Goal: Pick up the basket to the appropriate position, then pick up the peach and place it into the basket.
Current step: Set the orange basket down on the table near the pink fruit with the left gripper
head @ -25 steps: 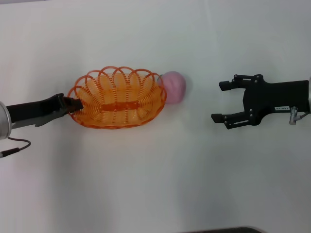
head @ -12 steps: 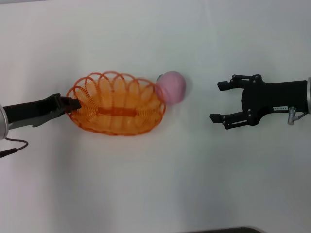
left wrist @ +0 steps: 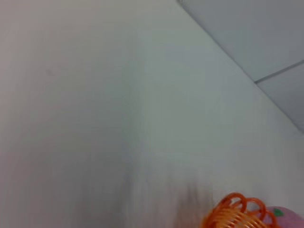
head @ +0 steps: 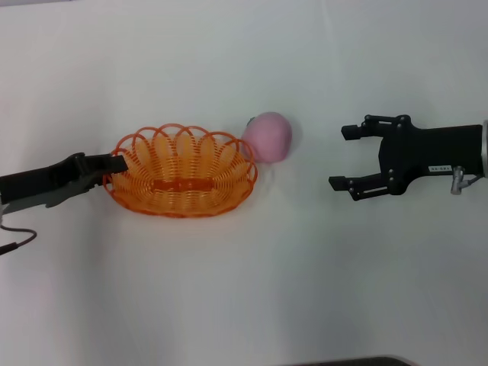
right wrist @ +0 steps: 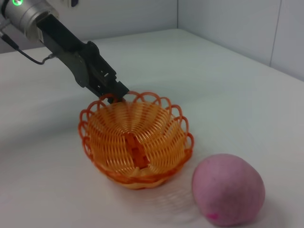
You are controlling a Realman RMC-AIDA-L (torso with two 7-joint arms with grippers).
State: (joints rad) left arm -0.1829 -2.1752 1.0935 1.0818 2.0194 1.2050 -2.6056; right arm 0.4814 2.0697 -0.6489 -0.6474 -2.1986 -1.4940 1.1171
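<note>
Basket (head: 181, 171) rim in left tool (head: 114, 164)

Basket (left wrist: 236, 213) rim at frame edge, peach (left wrist: 287, 217) just beside; table (left wrist: 118, 118).

A plain white table (head: 229, 290) meets pale wall panels (right wrist: 228, 23) behind.
</note>
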